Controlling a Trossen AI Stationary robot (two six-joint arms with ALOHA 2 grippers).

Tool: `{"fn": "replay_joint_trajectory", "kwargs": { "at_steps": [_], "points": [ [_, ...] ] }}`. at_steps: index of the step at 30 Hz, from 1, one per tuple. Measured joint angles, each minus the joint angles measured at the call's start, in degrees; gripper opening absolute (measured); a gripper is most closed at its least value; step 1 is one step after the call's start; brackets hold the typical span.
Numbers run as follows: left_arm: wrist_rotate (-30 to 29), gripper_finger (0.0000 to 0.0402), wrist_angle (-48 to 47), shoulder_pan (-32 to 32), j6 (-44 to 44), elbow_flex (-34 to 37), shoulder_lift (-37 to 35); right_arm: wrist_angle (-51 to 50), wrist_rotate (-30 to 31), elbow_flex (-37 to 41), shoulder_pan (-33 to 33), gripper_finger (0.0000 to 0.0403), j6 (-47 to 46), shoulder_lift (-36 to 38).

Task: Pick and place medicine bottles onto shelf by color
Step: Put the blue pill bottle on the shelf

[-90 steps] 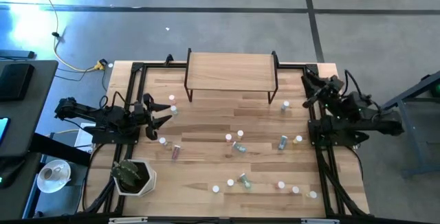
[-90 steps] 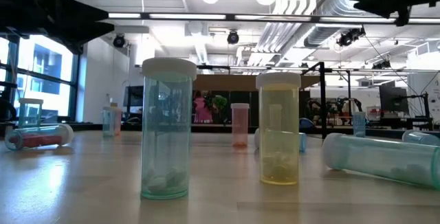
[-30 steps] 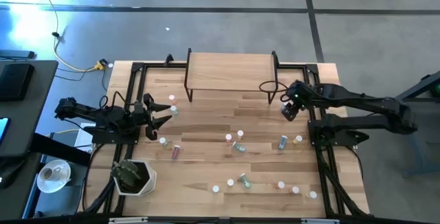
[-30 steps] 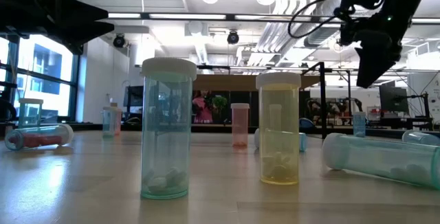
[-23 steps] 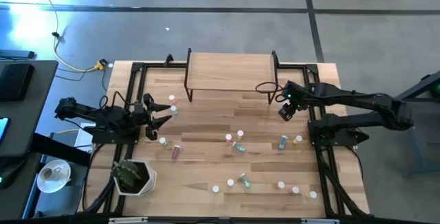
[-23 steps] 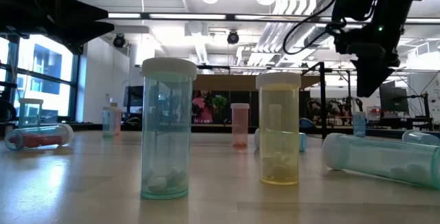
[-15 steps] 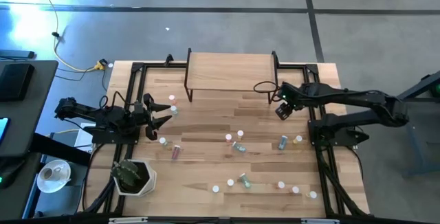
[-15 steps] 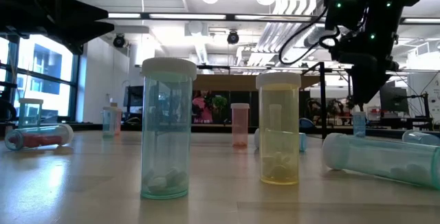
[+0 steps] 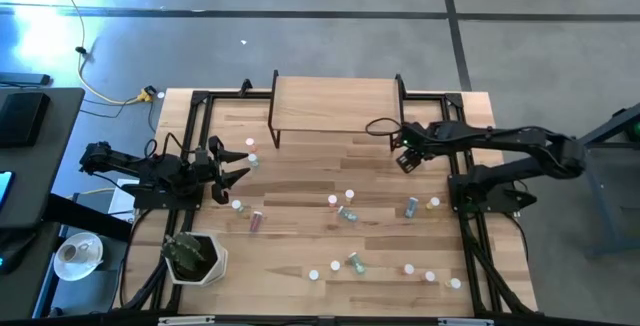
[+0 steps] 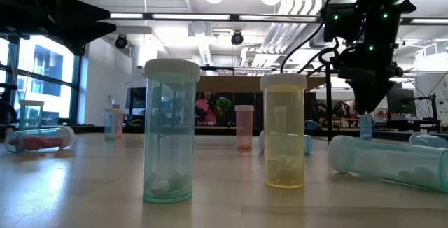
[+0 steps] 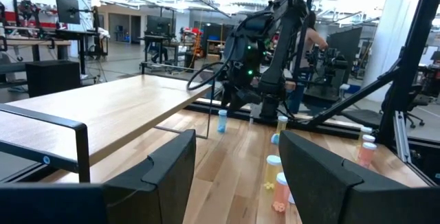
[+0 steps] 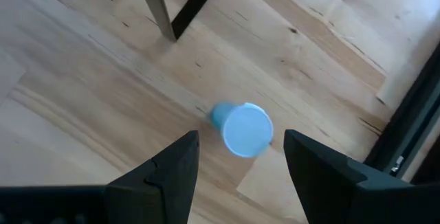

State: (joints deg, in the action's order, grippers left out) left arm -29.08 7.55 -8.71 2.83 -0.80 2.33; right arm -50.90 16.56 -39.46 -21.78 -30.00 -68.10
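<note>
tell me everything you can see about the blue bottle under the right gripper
The blue bottle is a small translucent light-blue cylinder with a pale round cap. It stands upright on the wooden table, near the shelf's black right front leg. The right gripper hangs directly above it with jaws open either side of the cap, not touching. From across the table the bottle stands alone, with other bottles nearer the camera.
</note>
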Motion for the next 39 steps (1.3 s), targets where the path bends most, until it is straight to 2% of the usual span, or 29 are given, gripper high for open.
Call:
{"fn": "replay_joint_trajectory", "kwargs": {
  "at_steps": [4,9,16,27,33,39],
  "points": [
    [0.00,0.0200,0.01,0.00,0.00,0.00,0.00,0.76,0.06,0.00,0.00,0.0204,-0.02,-2.31],
    [0.00,0.0200,0.01,0.00,0.00,0.00,0.00,0.84,2.88,0.00,-0.07,0.0204,-0.03,-5.23],
    [0.00,0.0200,0.01,0.00,0.00,0.00,0.00,1.01,2.54,0.00,-0.70,0.0201,0.35,-6.73],
    [0.00,0.0200,0.00,0.00,0.00,0.00,0.00,1.19,2.32,-0.02,-0.70,0.0108,1.75,-6.64],
    [0.00,0.0200,0.01,0.00,0.00,0.00,0.00,1.05,1.48,-0.05,-0.70,0.0106,1.76,-6.59],
    [0.00,0.0200,0.01,0.00,0.00,0.00,0.00,-0.85,-2.62,-1.02,-0.36,0.0106,0.57,-6.20]
  ]
}}
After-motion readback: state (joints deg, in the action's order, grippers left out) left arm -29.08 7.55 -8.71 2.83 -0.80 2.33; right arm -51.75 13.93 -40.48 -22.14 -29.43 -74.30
